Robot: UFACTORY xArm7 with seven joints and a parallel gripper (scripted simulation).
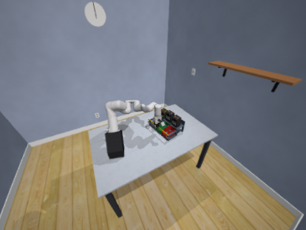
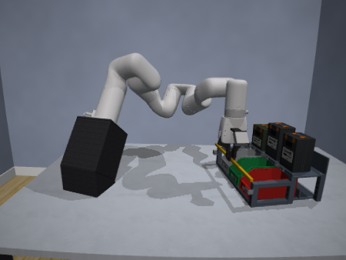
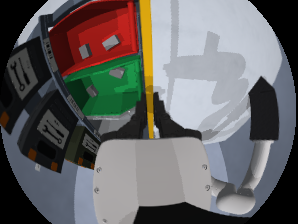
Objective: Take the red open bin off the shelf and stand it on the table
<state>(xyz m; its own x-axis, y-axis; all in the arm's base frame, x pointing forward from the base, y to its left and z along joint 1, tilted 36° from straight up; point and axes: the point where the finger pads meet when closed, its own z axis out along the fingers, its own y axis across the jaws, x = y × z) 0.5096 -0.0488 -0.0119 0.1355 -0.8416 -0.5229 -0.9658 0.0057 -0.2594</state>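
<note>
- At the shelf's (image 1: 183, 123) (image 2: 271, 184) (image 3: 48, 40) left edge, the yellow bar (image 1: 164, 132) (image 2: 241, 168) (image 3: 146, 50) is apparently pinched between the gripper's (image 1: 157, 124) (image 2: 230, 155) (image 3: 151, 97) narrowed fingers.
- The red bin (image 1: 171, 129) (image 2: 271, 189) (image 3: 95, 30) is seated near.
- Table top (image 1: 131, 166) (image 2: 134, 223) (image 3: 200, 25) is seen right.

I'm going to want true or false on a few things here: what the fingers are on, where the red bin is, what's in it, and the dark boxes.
The gripper is shut on the yellow bar. True.
The red bin stands directly on the table top. False: it is in the shelf.
Grey parts lie in the red bin. True.
The dark boxes number five. False: three.
The green bin is beside the red one. True.
</note>
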